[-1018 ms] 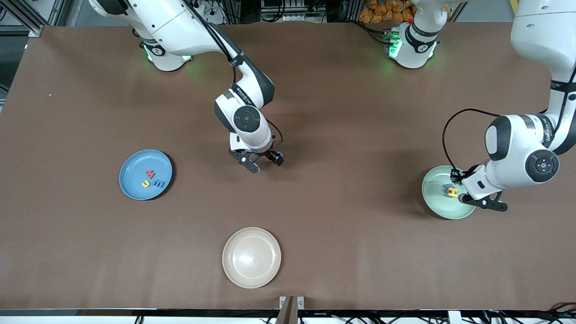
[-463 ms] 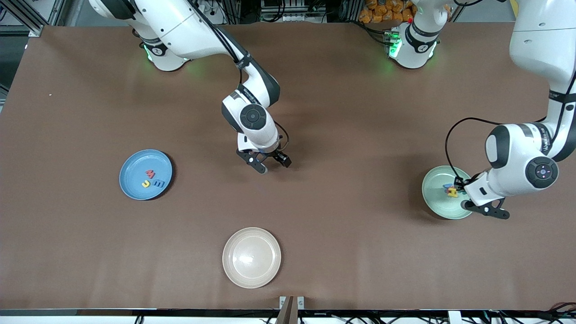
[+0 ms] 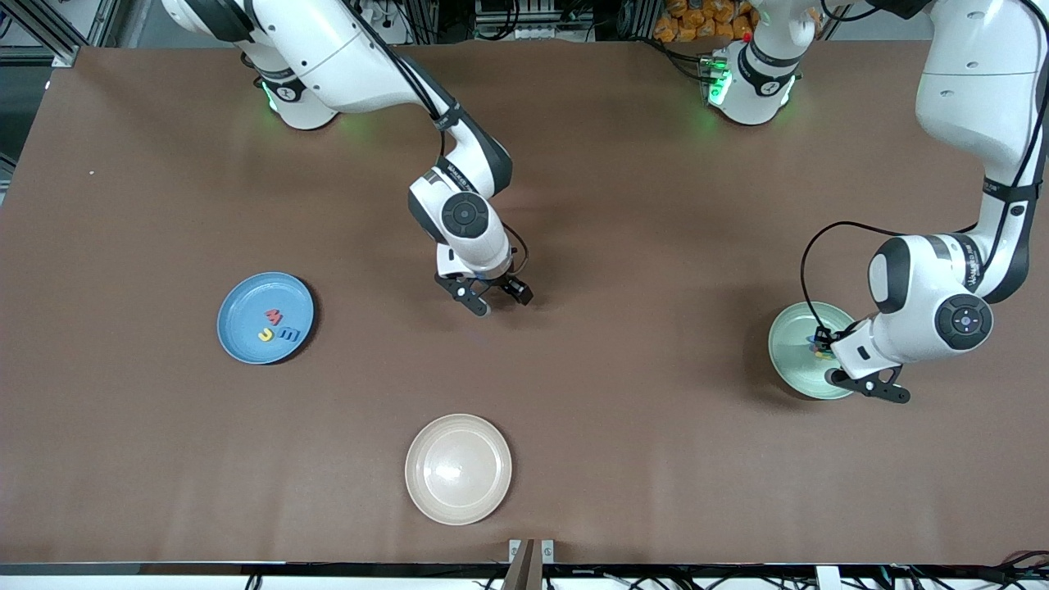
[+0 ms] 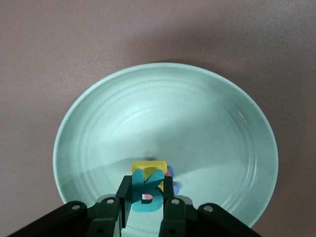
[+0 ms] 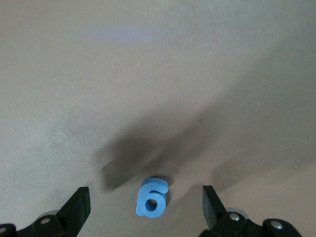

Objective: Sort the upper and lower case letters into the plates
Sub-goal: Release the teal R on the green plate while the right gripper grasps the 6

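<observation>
The right gripper (image 5: 145,217) hangs with fingers spread wide, the small blue letter (image 5: 152,197) lying on the tabletop (image 5: 148,74) centred between them at the frame's bottom, while the left gripper (image 4: 144,205) pinches a teal letter (image 4: 146,191) over the mint green plate (image 4: 98,123).

A brown table (image 3: 623,459) backed by cluttered metal racks (image 3: 524,18).

Blue letter (image 5: 152,198) flat on brown table (image 5: 148,74); right hand (image 5: 145,210) spread wide, straddling it

Three plates (image 3: 265,318), eight letters (image 3: 275,325), two end effectors (image 3: 495,300).
</observation>
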### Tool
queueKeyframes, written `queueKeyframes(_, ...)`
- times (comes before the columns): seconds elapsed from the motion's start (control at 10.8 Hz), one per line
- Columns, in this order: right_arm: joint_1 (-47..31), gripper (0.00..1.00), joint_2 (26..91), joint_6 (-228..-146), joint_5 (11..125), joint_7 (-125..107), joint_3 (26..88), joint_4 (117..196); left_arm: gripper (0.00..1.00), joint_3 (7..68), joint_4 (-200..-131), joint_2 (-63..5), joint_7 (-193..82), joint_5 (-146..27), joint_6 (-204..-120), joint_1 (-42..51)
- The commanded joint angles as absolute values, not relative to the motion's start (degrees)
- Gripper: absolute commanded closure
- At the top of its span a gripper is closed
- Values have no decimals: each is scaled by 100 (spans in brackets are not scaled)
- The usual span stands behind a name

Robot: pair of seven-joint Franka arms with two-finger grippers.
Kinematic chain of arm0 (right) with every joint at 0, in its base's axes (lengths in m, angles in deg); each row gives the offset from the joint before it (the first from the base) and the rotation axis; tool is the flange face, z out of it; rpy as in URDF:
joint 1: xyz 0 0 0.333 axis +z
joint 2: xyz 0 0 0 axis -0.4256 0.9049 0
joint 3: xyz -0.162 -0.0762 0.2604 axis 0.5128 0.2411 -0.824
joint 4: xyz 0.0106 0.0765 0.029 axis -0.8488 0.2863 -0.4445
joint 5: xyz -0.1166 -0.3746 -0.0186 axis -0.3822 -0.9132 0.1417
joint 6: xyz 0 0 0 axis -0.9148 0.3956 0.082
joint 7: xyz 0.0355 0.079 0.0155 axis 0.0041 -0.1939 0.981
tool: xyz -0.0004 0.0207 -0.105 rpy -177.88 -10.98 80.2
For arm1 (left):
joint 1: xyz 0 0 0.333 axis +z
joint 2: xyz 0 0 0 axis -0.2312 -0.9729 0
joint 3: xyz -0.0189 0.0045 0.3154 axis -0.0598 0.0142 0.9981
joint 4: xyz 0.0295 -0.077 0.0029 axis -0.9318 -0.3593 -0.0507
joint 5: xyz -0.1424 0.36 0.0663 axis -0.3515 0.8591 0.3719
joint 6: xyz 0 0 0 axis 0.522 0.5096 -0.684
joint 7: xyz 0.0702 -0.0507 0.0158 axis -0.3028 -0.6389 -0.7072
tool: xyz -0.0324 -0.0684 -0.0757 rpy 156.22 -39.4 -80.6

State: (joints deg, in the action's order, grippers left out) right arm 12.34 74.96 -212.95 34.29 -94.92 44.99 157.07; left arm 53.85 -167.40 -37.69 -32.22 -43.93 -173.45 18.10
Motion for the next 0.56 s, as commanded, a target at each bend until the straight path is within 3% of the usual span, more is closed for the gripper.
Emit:
queueKeyframes(0.0,1313,0,7609,-21326,3415,-9665,4542,15580,73,5410,-16643,-3824,-3230,-4321,-17363,1768)
queueKeyframes(0.09,1331,0,7618,-21335,3424,-9674,4534,15580,24,5410,-16660,-3815,-3230,-4329,-17363,1759)
queueKeyframes(0.19,1340,0,7618,-21344,3424,-9665,4533,15588,0,5410,-16652,-3780,-3187,-4321,-17354,1759)
queueKeyframes(0.37,1357,11,7644,-21353,3424,-9665,4533,15580,0,5410,-16600,-3719,-3177,-4303,-17354,1724)
queueKeyframes(0.46,1349,21,7644,-21370,3424,-9665,4533,15588,0,5410,-16521,-3605,-3195,-4303,-17250,1663)
